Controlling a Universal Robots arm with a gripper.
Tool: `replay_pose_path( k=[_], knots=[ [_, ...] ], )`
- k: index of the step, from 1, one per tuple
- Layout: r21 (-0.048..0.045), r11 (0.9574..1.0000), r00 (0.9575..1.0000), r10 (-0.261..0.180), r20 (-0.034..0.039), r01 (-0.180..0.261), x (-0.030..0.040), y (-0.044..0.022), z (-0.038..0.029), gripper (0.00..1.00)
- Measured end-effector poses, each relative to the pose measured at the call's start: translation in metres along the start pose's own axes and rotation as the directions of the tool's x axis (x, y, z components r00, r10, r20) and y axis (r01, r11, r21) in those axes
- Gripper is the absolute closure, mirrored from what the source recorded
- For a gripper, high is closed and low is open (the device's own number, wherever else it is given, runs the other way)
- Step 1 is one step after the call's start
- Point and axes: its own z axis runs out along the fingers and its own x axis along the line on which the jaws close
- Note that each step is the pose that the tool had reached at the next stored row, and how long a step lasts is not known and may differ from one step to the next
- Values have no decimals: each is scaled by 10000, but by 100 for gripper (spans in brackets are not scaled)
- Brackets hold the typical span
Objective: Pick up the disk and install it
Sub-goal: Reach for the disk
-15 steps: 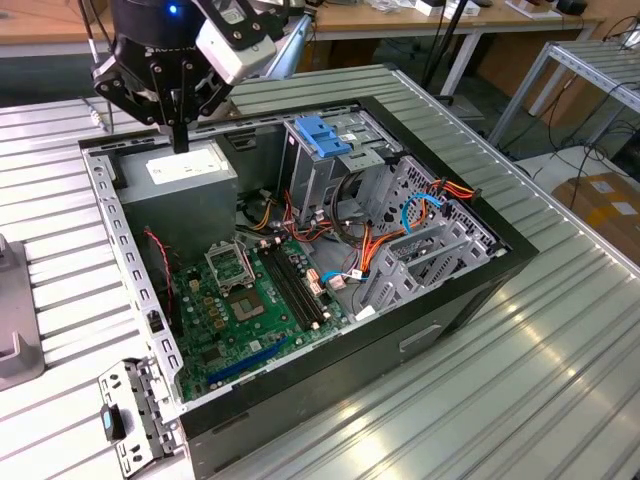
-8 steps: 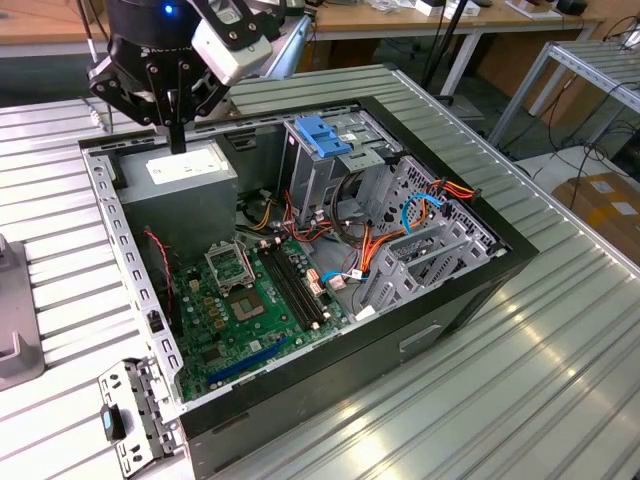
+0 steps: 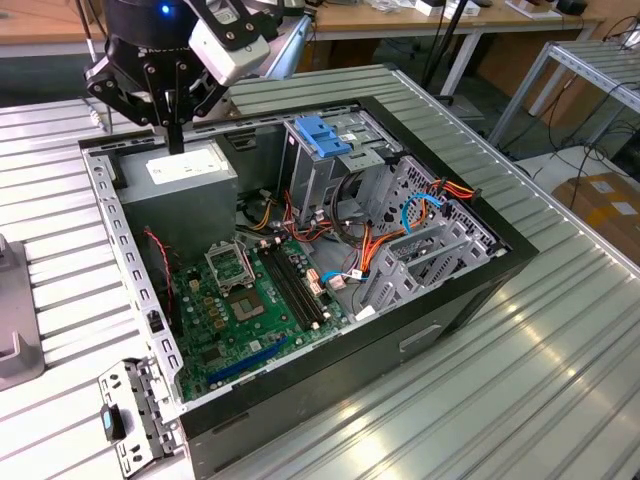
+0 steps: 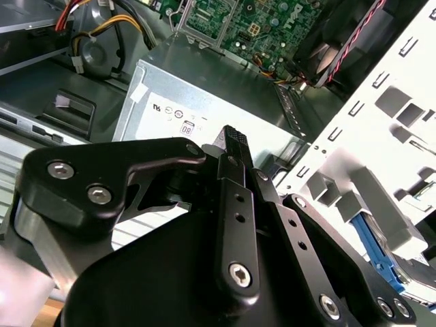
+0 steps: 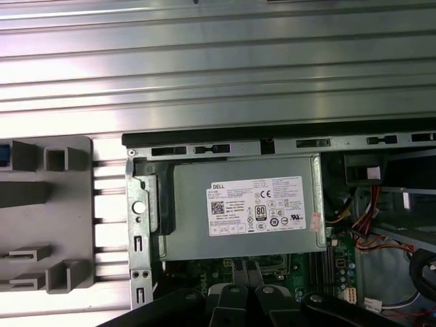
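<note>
Your gripper [image 3: 175, 138] hangs over the back corner of the open computer case [image 3: 497, 262], above the power supply [image 3: 186, 172] with its white label; in both wrist views [image 4: 235, 144] [image 5: 246, 281] the black fingers [image 4: 234, 204] are clenched together with nothing between them. The disk [image 4: 372, 249] is outside the case, well apart from the claw; in the second wrist view you see just a strip of its bright blue frame, tucked among the blocks of the grey holder [image 5: 48, 225] that lies on the slatted metal table [image 3: 560, 380] just beside the case wall; the rest of it is hidden. Inside the case the green motherboard [image 3: 250, 305] lies bare; the tall grey cage carries its blue bracket [image 3: 325, 135] on top.
</note>
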Motion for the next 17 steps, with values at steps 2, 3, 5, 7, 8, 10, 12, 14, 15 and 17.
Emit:
replay_pose_path(
  k=[2, 3, 5, 7, 8, 10, 12, 14, 15, 17],
  knots=[
    [0, 10000, 10000, -1, -1, 1, 8, -1, 0, 90],
    [0, 10000, 10000, -2, 0, 2, 12, -1, 0, 90],
    [0, 10000, 10000, -1, 0, 1, 18, -1, 0, 90],
    [0, 10000, 10000, -1, 0, 1, 26, -2, -1, 90],
    [0, 10000, 10000, -1, 0, 1, 28, -2, -1, 90],
    [-1, 10000, 10000, -1, 0, 1, 40, -3, -1, 90],
    [1, 10000, 10000, -1, 0, 1, 51, -4, -2, 90],
    [0, 10000, 10000, -1, 0, 1, 60, -4, -2, 90],
    [0, 10000, 10000, -1, 0, 1, 63, -5, -2, 90],
    [1, 10000, 10000, -2, 0, 2, 68, -5, -2, 90]
  ],
)
